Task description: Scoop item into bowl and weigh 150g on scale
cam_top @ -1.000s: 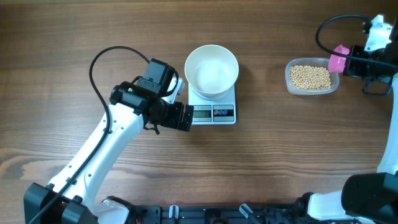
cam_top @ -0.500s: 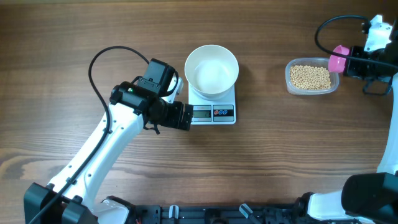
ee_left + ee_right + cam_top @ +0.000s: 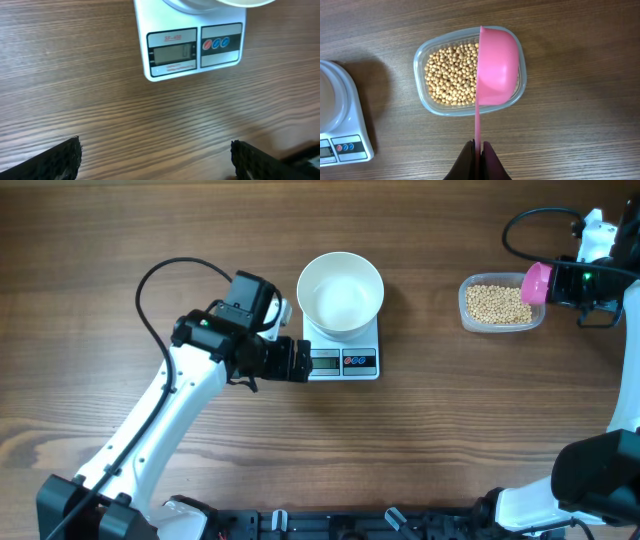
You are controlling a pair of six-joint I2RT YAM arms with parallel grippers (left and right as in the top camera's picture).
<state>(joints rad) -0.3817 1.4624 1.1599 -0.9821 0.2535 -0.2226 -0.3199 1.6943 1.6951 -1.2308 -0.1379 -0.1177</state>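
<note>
Wooden table (image 3: pixel 450 430) | left jaws wide, empty | right jaws grip scoop (image 3: pixel 496 67)

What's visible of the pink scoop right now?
The pink scoop looks like smooth glossy plastic: a rounded cup on a thin flat handle. The right claw is shut on the handle's end. The scoop is rolled on edge, its rim in line with the handle, and sits over the right end of the clear tub, beside the beans. No beans show in it; whether it touches them or the tub is unclear.
</note>
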